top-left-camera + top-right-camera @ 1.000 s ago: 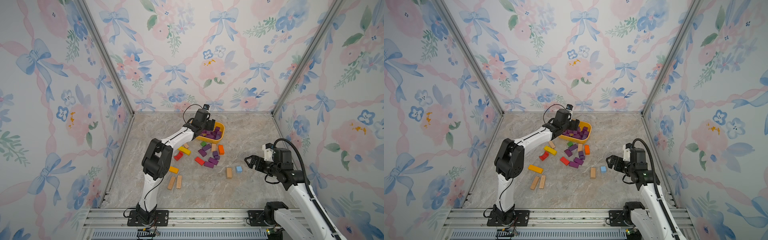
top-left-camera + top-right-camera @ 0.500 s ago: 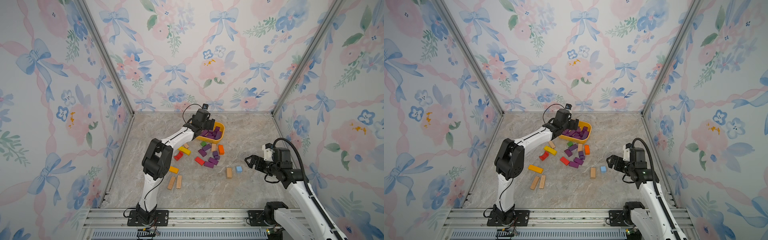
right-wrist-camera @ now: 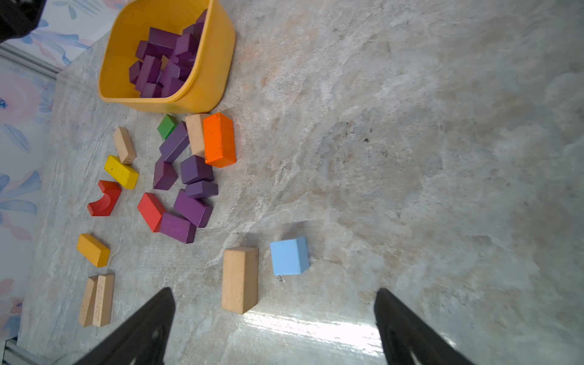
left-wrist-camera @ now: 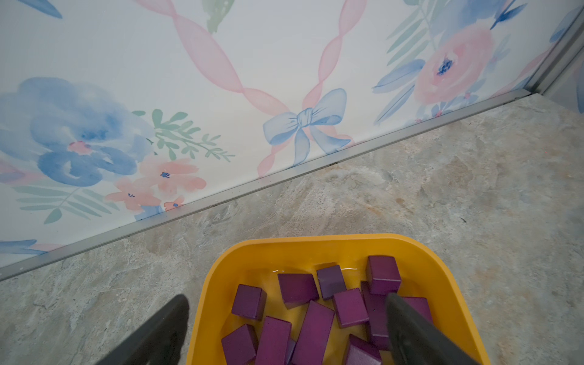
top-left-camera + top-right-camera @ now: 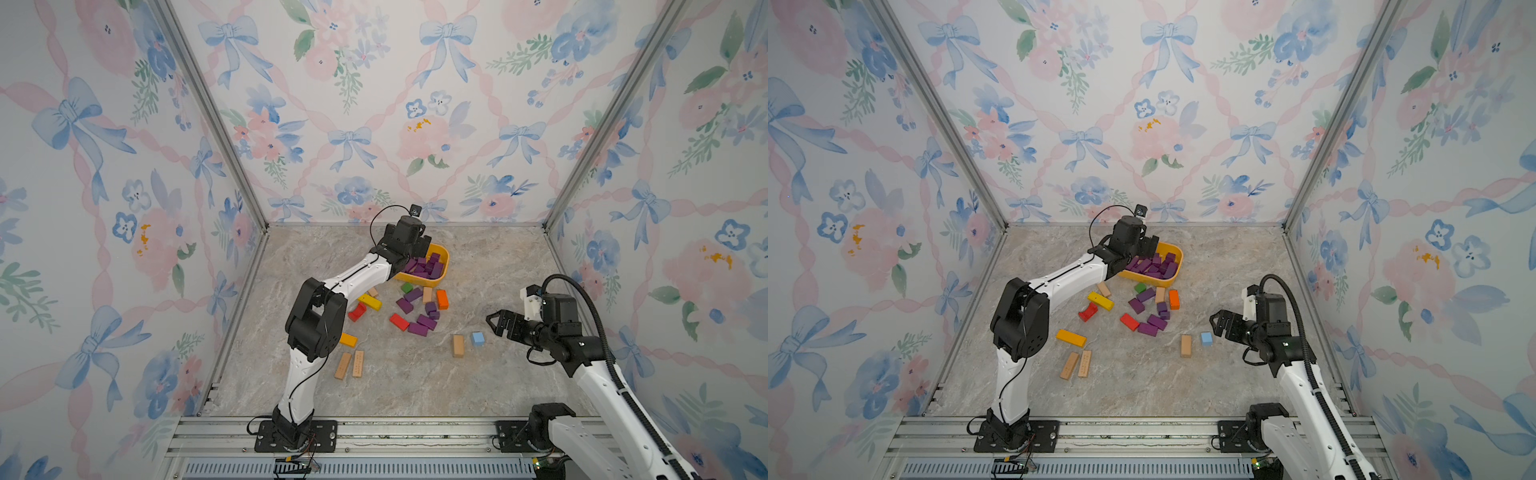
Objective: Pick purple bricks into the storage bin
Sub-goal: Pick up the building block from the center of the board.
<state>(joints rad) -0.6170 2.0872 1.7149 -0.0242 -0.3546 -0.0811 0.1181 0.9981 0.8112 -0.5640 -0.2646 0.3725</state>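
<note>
Right wrist view: my right gripper gapes empty; tan bar and blue cube lie between it and 6 purple bricks; my left gripper gapes above storage bin.

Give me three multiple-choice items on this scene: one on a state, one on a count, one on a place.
1. The left hand over the storage bin is: A) open and empty B) shut and empty C) shut on the bin's rim
2. Purple bricks on the table outside the bin number: A) two B) six C) eleven
3. The light blue cube lies: A) inside the bin B) on the table beside a tan bar C) in the left hand's grip

Answers: 1 A, its fingers stand apart, nothing gripped; 2 B, six show in the right wrist view; 3 B, cube and bar sit side by side, apart.
</note>
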